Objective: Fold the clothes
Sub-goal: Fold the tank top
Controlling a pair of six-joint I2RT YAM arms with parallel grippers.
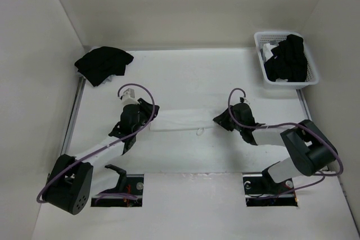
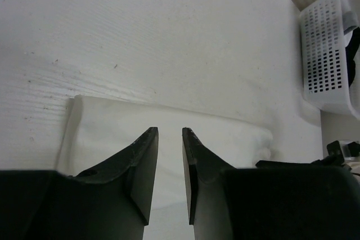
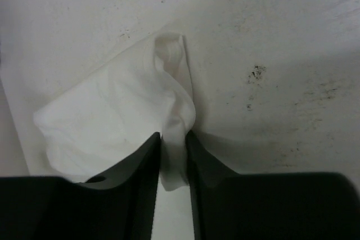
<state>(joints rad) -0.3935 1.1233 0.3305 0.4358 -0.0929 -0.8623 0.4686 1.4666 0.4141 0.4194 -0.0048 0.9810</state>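
Far left at the back of the desk (image 1: 191,77) lies a black heap (image 1: 103,64), out of the way. The left tool (image 2: 170,133) hovers over the near end of the white top (image 1: 181,121), fingers parted, nothing between them, likely lined up to take that end. The top lies as a narrow band mid-desk between both arms. The right tool (image 3: 173,137) pinches a bunched fold of cloth, probably to carry that end over. A basket (image 1: 286,60) waits back right.
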